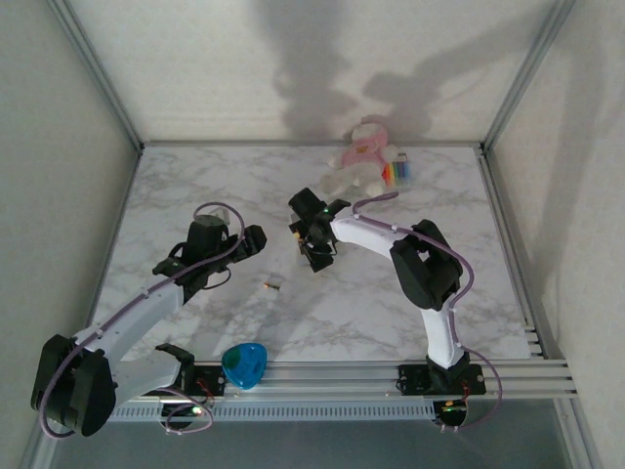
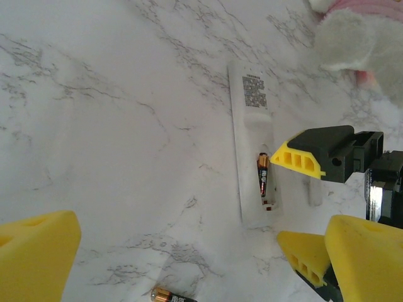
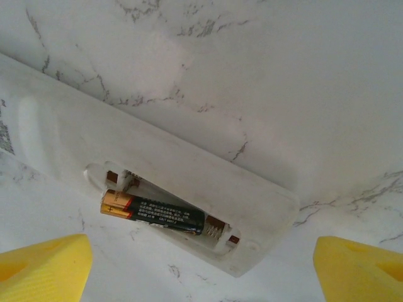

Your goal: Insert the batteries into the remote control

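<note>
While my right fingers hang spread wide over the remote control, which lies back up on the surface with one battery inside, I see the other battery loose, turned sideways to the remote, nearest my spread, empty left fingers.

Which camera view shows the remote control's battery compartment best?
Right wrist: the remote control lies close, its open compartment holding one battery. Left wrist shows it smaller; from the top it is too small to make out beneath the right gripper.
</note>
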You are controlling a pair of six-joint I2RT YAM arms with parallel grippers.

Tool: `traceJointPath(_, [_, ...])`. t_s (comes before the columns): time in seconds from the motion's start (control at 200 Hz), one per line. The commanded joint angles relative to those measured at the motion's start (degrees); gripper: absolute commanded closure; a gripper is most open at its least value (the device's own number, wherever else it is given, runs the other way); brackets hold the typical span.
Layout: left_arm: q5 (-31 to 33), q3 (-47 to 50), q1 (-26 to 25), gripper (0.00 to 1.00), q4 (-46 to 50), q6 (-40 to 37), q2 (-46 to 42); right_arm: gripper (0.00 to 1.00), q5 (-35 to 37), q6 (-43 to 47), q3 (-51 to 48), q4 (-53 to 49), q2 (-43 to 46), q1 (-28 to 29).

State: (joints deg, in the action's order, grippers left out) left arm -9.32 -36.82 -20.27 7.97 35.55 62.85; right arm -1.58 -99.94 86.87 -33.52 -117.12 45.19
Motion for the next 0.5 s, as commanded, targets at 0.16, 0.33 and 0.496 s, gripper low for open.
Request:
traceJointPath(0.16, [-0.9,-1.3,-0.2,0.00,-0.1,-1.4,0.5,0.11,0.5,-1.7,0.3,0.6,-1.8,-0.5])
traceJointPath(0.33, [-0.9,-1.1,-0.3,0.00,-0.2,-1.4,0.7,0.12,0.6,-1.7,0.3,0.7,-2.2,-0.7])
traceJointPath(0.496, [-1.1,-1.1,-0.3,0.00,-0.4,-1.4,0.8,0.13,0.7,-1.8,0.3,0.6,-2.6,-0.9])
